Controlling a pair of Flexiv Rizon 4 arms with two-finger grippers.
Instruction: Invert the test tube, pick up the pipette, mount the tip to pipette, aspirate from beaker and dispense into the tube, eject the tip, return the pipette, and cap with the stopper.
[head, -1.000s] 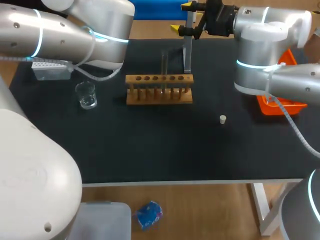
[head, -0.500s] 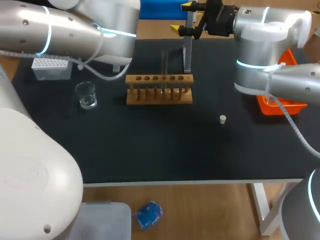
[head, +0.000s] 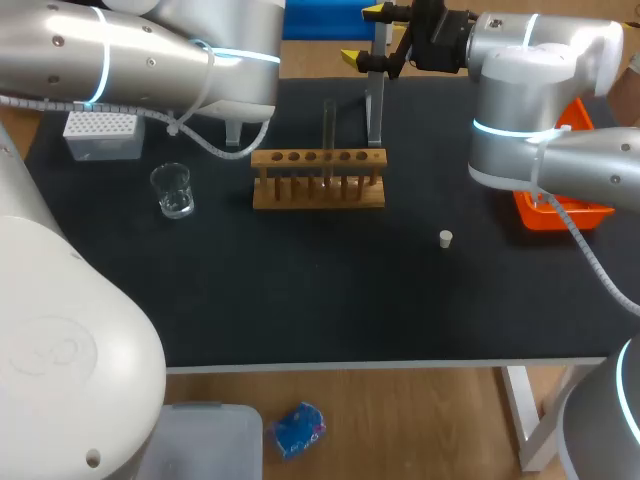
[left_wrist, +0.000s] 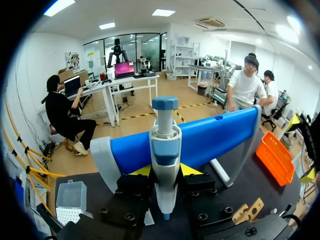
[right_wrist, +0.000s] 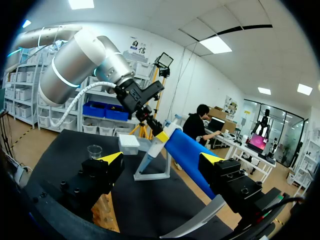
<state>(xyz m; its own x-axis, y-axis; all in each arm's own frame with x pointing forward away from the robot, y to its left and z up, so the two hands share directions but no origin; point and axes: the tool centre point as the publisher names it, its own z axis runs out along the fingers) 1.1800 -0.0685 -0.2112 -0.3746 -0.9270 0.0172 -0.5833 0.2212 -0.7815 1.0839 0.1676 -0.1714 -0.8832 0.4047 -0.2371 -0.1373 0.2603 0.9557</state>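
the left claw (left_wrist: 166, 171) is clamped on the pipette (left_wrist: 165, 145), right at its stand (right_wrist: 150, 175) near the back of the table. i'd say it should set the pipette into the stand, then open to let go and back away. the beaker (head: 173, 190) sits near the tip box. the tube (head: 328, 125) stands upright in the rack (head: 318, 190), and the stopper (head: 446, 238) lies well apart. the right claw (right_wrist: 161, 159) hangs wide, holding nothing.

Rack (head: 318, 190) and tube (head: 328, 125) mid-table, open mat (head: 330, 300) nearer
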